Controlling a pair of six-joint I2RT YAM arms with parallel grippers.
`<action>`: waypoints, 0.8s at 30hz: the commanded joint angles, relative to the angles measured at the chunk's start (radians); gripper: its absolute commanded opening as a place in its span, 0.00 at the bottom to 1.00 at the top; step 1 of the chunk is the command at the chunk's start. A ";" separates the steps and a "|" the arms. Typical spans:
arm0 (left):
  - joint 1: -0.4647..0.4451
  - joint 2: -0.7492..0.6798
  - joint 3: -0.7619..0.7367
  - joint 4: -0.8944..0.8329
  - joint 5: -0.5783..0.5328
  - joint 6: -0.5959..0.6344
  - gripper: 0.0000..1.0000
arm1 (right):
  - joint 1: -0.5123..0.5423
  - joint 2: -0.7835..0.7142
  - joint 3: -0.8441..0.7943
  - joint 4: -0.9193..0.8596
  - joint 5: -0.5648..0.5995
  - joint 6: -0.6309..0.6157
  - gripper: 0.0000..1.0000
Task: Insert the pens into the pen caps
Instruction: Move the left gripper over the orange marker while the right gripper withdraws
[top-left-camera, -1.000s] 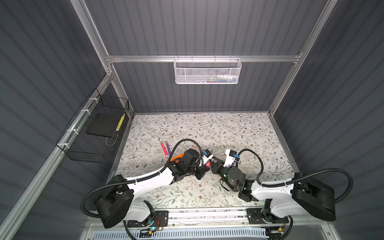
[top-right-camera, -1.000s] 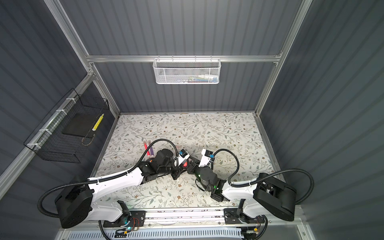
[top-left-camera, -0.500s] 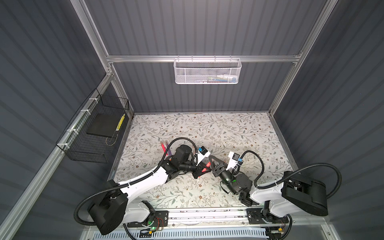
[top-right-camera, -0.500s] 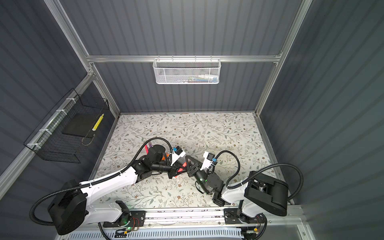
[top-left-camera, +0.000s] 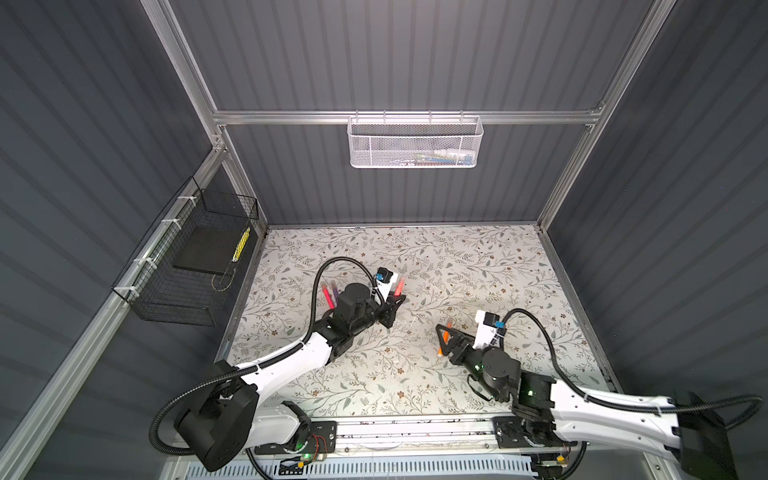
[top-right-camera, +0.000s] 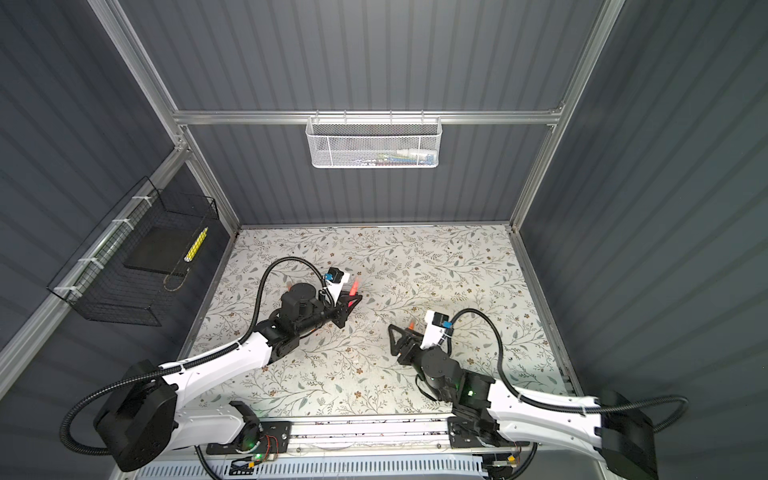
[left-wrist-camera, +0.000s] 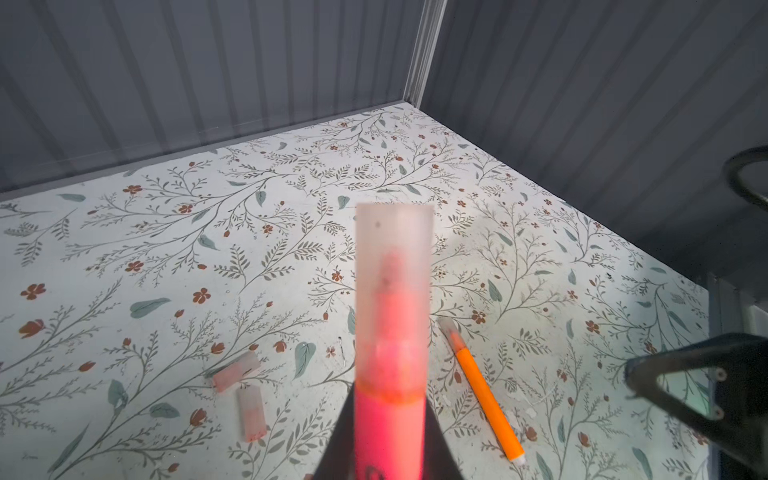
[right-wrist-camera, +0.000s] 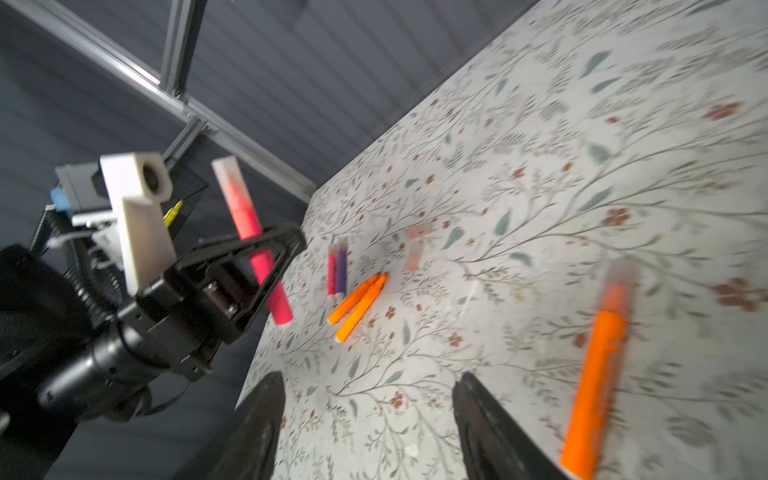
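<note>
We see the left gripper (right-wrist-camera: 270, 249) clenched on a pink pen (left-wrist-camera: 390, 428), holding it over the floral mat (left-wrist-camera: 166, 232) with a pale cap (left-wrist-camera: 392, 257) seated on its tip. Near the left gripper lie two loose caps (left-wrist-camera: 235, 372), a purple pen (right-wrist-camera: 341, 270), a second pink pen (right-wrist-camera: 332, 274) and two orange pens (right-wrist-camera: 357, 305). Well apart from the left gripper, the right gripper (right-wrist-camera: 368, 378) has its jaws spread and empty. A third orange pen (right-wrist-camera: 598, 374) lies over there too.

Soft even light, faint shadows; both top views sharp; right wrist view motion-blurred, orange pen (right-wrist-camera: 598, 374) smeared.
</note>
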 joint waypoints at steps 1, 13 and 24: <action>-0.027 0.074 -0.031 0.045 -0.080 -0.065 0.00 | -0.026 -0.141 -0.031 -0.372 0.121 0.066 0.68; -0.266 0.478 0.244 -0.131 -0.304 -0.204 0.00 | -0.054 -0.205 -0.035 -0.483 0.144 0.083 0.78; -0.297 0.624 0.367 -0.200 -0.339 -0.268 0.00 | -0.072 -0.154 -0.042 -0.443 0.114 0.080 0.82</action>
